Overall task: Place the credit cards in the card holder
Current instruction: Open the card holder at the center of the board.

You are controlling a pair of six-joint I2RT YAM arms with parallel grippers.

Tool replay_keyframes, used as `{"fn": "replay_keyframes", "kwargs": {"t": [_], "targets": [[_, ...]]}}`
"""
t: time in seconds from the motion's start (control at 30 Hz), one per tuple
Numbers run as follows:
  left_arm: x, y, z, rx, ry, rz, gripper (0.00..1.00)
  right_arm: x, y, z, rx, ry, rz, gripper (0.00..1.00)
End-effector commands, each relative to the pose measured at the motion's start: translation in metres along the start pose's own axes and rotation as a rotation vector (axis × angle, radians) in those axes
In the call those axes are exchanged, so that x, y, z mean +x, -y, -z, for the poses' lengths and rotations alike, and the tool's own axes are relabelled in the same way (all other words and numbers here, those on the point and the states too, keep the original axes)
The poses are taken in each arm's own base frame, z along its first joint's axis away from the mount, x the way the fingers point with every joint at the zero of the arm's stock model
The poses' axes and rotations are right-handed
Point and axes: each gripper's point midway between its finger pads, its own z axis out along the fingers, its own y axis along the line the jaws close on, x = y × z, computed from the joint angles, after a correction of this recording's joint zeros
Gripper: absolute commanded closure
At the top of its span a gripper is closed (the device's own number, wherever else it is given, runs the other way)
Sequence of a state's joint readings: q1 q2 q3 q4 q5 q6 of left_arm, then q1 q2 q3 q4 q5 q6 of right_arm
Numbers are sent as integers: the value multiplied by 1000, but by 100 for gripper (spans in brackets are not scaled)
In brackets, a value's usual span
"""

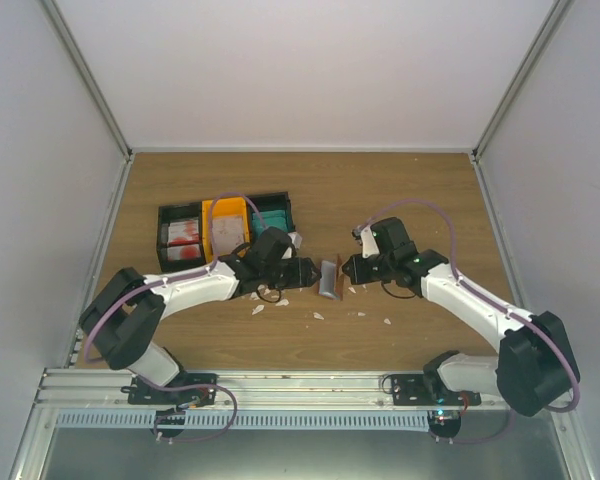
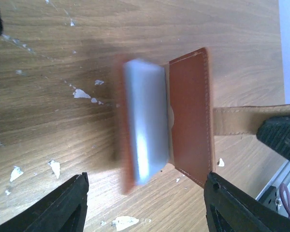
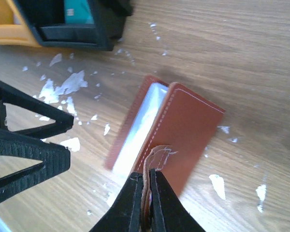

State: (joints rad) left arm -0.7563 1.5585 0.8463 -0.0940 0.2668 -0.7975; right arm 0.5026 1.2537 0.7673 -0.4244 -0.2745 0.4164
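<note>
Black fingers (image 3: 130,203) of the right pincer (image 3: 146,193) are pressing together on the tan strap (image 3: 157,157) of the reddish-brown card holder (image 3: 183,130), gripping it with no gap showing between them. The card holder is standing half open, with a pale bluish pocket (image 2: 145,125) showing between its covers, and it is looking blurred in both wrist views. It is sitting around the middle of the table (image 1: 400,190), between the two pincers and just right of the bins (image 1: 166,240); whether its lower edge is touching the wood, I cannot tell. The left pincer (image 1: 310,272) is facing it from the left with its jaws standing wide apart, one finger showing on either side of the holder in the left wrist view, and it is gripping nothing. The joined bins are sitting on the far left of the table: red cards (image 1: 183,238) are lying in the left black one, pinkish-grey cards (image 1: 226,232) in the orange middle one, and a teal card (image 1: 272,216) in the right black one. White scraps (image 1: 318,315) are lying scattered on the table on the near side of the holder.
</note>
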Motion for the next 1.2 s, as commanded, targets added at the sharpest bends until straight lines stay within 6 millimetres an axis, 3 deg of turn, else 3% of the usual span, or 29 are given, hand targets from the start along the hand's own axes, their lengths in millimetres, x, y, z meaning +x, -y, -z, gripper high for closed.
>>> {"fn": "replay_keyframes", "kwargs": {"t": [0.0,0.2,0.37,0.53,0.63,0.77,0.9,1.07,1.17], "targets": [[-20,4,16,15,114,2,33,-12,-21,2,-110,18,18,100],[-15,12,14,75,76,-31,34,5,40,-7,207,-18,-49,99],[-6,28,2,175,7,-43,38,28,91,5,480,-35,-134,99],[-5,33,-15,198,-54,-32,39,36,115,10,604,-30,-178,99],[-6,44,-21,254,-80,-35,43,35,116,5,601,-28,-179,100],[-13,51,-22,265,-67,-34,55,26,109,0,556,-10,-160,100],[-24,54,-12,242,-6,-50,56,11,91,3,464,29,-120,100],[-24,74,-4,330,-19,-86,55,-3,71,7,370,57,-93,99],[-26,85,-1,368,-16,-107,55,-18,49,17,274,108,-65,100]]}}
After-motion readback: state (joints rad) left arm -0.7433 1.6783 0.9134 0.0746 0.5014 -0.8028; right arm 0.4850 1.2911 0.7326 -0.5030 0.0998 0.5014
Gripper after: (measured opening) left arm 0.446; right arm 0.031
